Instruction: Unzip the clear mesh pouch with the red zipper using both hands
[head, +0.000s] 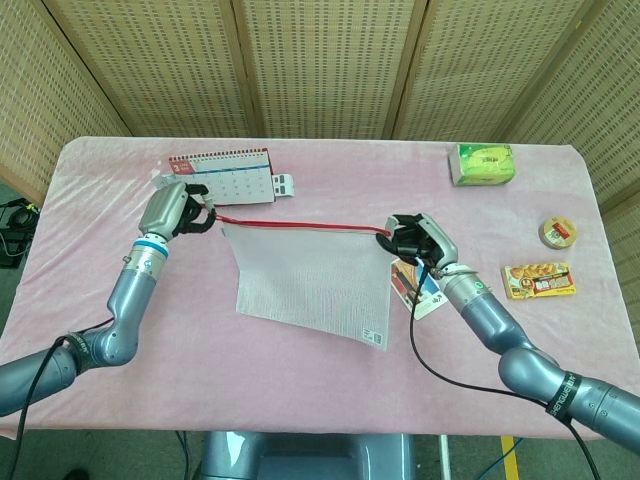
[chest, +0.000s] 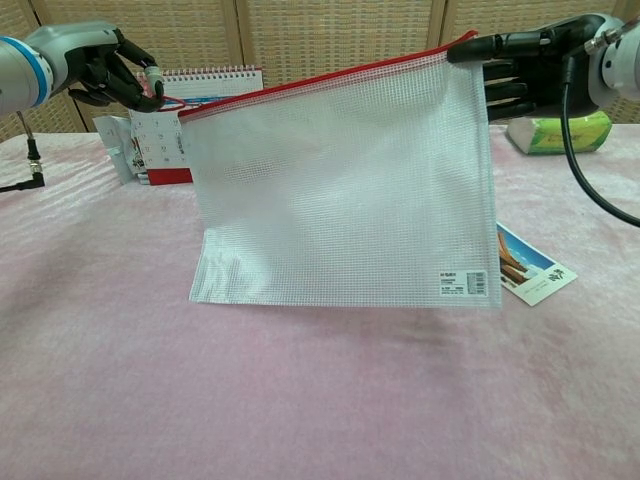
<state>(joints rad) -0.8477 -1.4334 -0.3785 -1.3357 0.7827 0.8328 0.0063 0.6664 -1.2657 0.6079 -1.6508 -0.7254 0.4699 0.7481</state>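
Note:
The clear mesh pouch hangs above the pink table, its red zipper edge stretched taut along the top. My left hand pinches the zipper pull and its red loop at the pouch's left end. My right hand grips the pouch's top right corner. In the chest view the pouch's bottom edge hangs just over the cloth. Whether the zipper teeth are parted along the top edge I cannot tell.
A desk calendar stands behind the left hand. A printed card lies under the right hand. A green packet, a small round tin and a snack packet lie at the right.

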